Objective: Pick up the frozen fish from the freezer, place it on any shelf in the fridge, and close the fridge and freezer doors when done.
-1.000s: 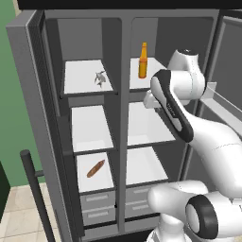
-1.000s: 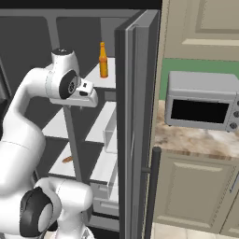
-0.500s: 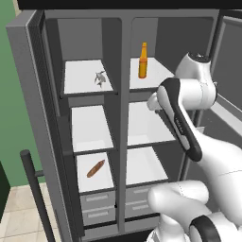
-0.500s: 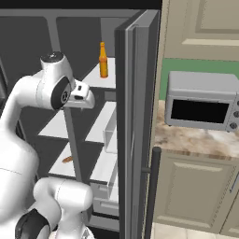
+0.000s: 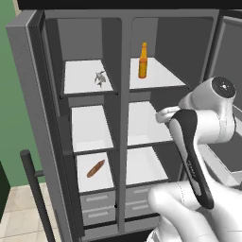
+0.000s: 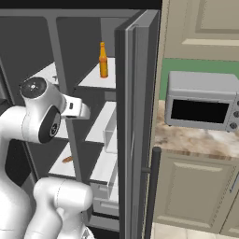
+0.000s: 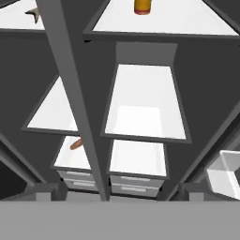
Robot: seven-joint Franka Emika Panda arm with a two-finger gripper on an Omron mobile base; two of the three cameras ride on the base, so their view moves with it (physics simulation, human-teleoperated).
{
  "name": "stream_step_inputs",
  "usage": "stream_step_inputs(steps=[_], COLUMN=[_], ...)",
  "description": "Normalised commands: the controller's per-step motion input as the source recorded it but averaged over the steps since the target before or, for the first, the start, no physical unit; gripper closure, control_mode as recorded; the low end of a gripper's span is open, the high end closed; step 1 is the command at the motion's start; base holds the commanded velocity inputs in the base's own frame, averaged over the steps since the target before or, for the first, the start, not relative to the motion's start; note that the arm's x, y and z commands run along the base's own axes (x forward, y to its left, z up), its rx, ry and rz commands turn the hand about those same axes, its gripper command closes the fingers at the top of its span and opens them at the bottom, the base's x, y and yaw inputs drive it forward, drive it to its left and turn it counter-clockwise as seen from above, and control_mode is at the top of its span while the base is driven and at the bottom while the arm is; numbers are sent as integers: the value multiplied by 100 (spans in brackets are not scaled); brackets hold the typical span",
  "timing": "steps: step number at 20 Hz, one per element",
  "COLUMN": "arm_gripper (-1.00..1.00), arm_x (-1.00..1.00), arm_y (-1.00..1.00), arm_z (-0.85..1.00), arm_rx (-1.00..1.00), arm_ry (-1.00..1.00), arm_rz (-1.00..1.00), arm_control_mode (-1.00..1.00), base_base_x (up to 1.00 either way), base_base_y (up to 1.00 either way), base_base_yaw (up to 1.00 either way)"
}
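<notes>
On the freezer's top shelf (image 5: 87, 78) the frozen fish (image 5: 100, 77) as before, arm drawn back, jaws newly released

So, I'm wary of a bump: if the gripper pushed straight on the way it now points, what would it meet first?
Probably the middle fridge shelf, bare and white, at the centre of the hand view. The way to it looks free, though depth is hard to judge.
</notes>
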Motion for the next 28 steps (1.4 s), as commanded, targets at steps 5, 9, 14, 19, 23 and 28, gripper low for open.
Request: stream_step_inputs(steps=[5,9,14,19,23,28], arm_gripper=[-100,-100,-100,-100,-100,-100], arm_x=[-6,-4,0,0,0,0], arm_y=[-2,0,0,0,0,0], arm_z=[0,0,0,0,0,0], arm_rx=[0,0,0,0,0,0], arm_ry=[-2,0,0,0,0,0], arm_rz=[0,0,0,0,0,0], arm_control_mode=[-100,100,100,100,100,100], base_base_x=[0,0,0,0,0,0], base_base_y=[0,3,30,40,34,31], base_base_yaw=[0,0,-1,-3,-3,-5])
